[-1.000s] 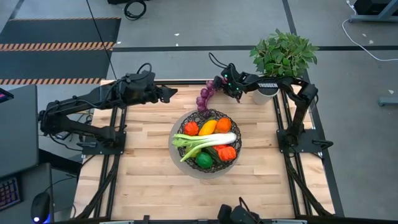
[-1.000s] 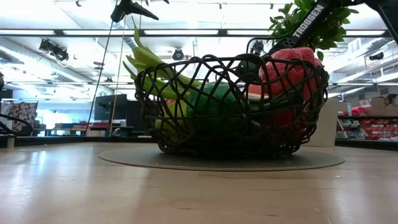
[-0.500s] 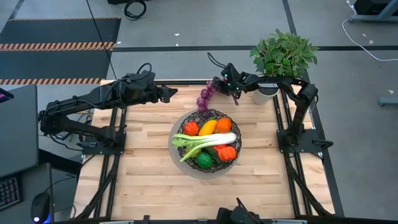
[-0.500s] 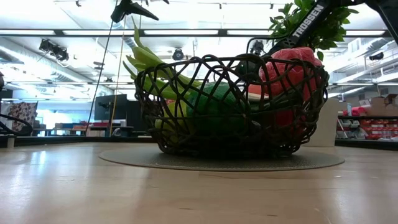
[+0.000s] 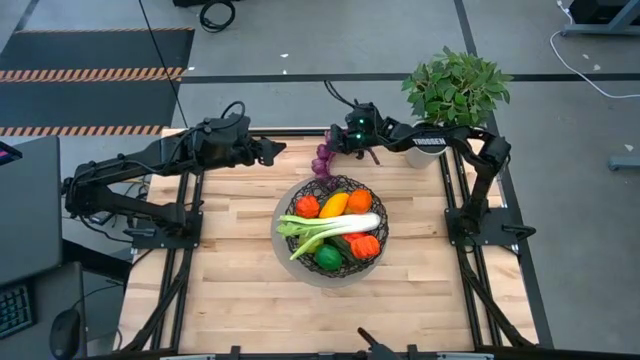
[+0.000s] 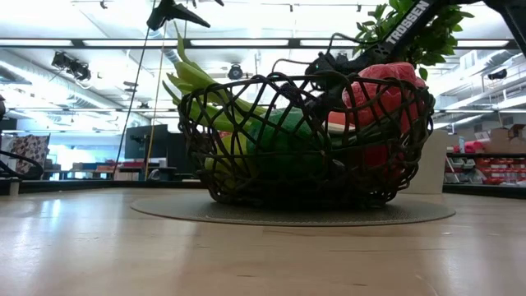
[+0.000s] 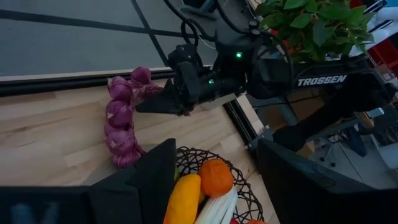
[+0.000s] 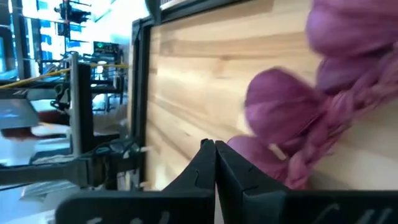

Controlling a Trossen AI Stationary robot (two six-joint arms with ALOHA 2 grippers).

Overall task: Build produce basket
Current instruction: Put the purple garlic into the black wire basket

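Observation:
The purple onion braid (image 5: 322,162) lies on the table just beyond the basket (image 5: 283,215), a dark wire bowl. The basket holds a leek (image 5: 330,230), a yellow piece (image 5: 333,206), orange and red pieces and a green pepper (image 5: 328,258). My right gripper (image 5: 334,146) is shut, low at the braid's far end (image 7: 142,91). In the right wrist view the onions (image 8: 280,106) sit beside the closed fingertips, with nothing between them. My left gripper (image 5: 277,148) hovers open over the far left of the table. My right gripper comes in nearly level from the table's right. Its closed fingertips (image 7: 144,106) reach the stem end of the onion braid (image 7: 152,92). Whether they touch it, I cannot tell. The braid lies flat on the table.
A leafy potted plant (image 5: 455,88) in a white pot (image 5: 425,153) stands at the far right corner, behind the right arm. Bare wood stretches over the near half of the table (image 5: 240,300). In the low view the basket (image 6: 304,140) hides the onions.
My right gripper has moved toward the table's left along the far edge, up to the far end of the onion braid, and has shut. The left arm has kept still.

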